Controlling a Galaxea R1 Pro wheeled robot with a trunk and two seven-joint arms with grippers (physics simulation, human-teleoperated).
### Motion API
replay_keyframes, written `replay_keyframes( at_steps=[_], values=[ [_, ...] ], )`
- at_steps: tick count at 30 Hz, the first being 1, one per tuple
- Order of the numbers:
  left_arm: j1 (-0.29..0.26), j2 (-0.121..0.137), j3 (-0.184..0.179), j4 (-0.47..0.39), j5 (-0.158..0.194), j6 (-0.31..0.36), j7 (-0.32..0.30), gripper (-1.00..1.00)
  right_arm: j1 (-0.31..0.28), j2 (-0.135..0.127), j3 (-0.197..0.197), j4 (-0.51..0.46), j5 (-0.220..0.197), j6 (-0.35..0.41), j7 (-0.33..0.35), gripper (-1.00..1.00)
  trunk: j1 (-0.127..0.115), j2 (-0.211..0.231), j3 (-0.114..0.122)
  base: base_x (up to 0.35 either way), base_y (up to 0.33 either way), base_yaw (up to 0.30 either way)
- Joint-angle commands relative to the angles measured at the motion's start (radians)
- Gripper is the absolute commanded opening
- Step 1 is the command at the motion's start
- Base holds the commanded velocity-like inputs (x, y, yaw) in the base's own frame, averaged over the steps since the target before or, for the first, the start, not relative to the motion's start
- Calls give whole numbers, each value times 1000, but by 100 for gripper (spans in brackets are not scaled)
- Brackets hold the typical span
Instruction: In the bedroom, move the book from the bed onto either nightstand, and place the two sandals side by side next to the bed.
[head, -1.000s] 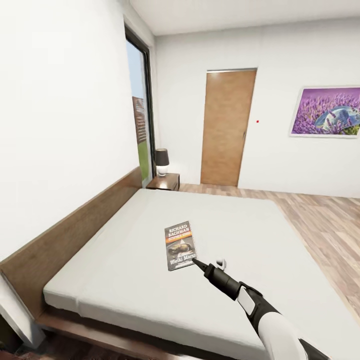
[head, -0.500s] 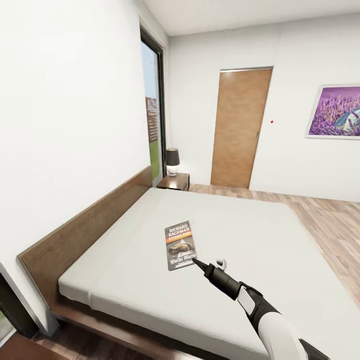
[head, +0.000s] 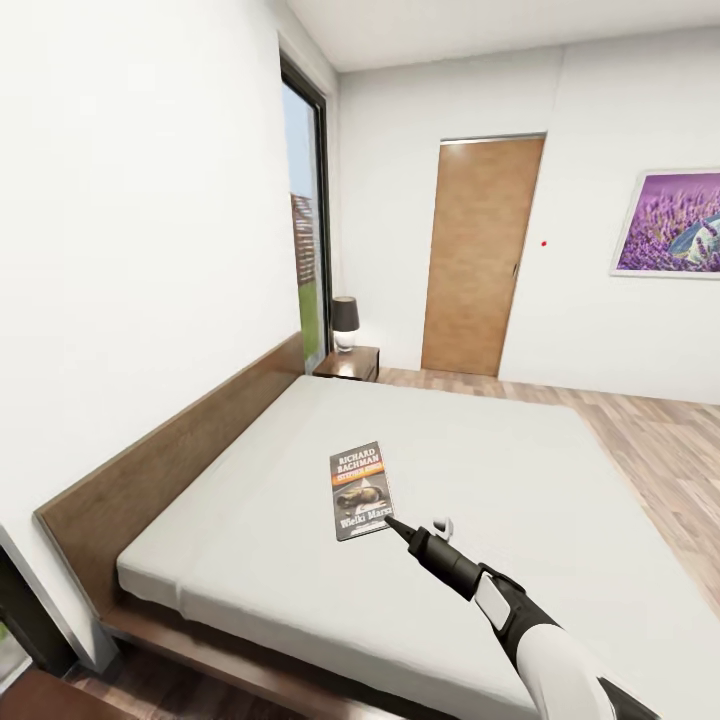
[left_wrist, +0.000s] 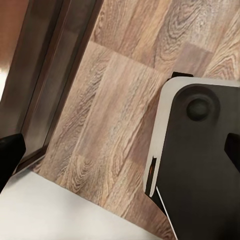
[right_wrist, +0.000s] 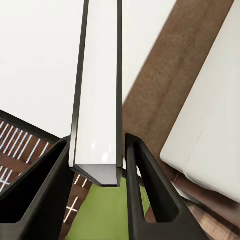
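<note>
Lettering reading "RICHARD BACHMAN" and "Wielki Marsz" is carried in white on the book (head: 361, 491), which is held by its near edge above the bed (head: 520, 470) by the right gripper (head: 392, 523). In the right wrist view the book's (right_wrist: 98, 90) white page edge is seen clamped between the narrowly parted black fingers (right_wrist: 145, 190). Beyond the bed a nightstand (head: 349, 362) bearing a lamp (head: 345, 321) is seen, while in the left wrist view plank floor (left_wrist: 105, 100) is shown between the widely parted fingertips (left_wrist: 10, 155) of the left gripper (left_wrist: 120, 155).

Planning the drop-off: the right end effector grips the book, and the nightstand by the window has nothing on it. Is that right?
Not quite. The nightstand by the window is not bare: a lamp stands on it, as the head view shows. The rest holds: the right end effector grips the book.
</note>
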Motion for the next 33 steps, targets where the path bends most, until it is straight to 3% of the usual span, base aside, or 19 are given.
replay_keyframes(
  at_steps=[1,11,33],
  values=[
    [1,0,-9,-2,8,-1,4,100,0,0,-1,-1,-7,10,2,-100,0,-1,-1,0,0,0],
    [1,0,-9,-2,8,-1,5,100,0,1,0,-1,-7,11,2,-100,0,-1,-1,0,0,81],
    [1,-18,-9,-2,7,-1,5,100,0,1,1,-1,-5,10,3,-100,0,-1,-1,0,-13,272]
  ],
)
